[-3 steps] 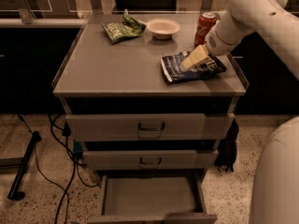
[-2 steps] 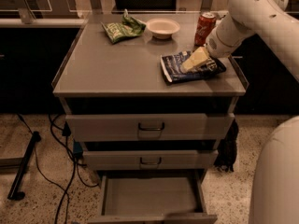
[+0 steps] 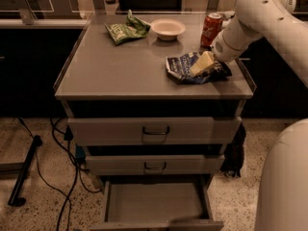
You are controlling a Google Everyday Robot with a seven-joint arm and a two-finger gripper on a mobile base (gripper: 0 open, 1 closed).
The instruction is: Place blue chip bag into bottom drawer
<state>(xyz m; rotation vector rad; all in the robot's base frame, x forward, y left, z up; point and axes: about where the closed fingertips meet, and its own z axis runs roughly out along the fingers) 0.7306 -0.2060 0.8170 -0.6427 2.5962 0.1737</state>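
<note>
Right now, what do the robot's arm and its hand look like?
The arm is smooth and white, built of thick rounded segments with a ball-shaped joint near its end; no cables or markings show. The gripper, at the blue chip bag on the right of the countertop, is a smaller, pale cream, wedge-shaped piece. Another rounded white shell fills the lower right corner.

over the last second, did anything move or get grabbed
The gripper has started closing, and the blue bag is crumpling under it. The hand stays down on the blue bag at the right of the top. The green bag, bowl and can are where they were, and the bottom drawer is still open.
</note>
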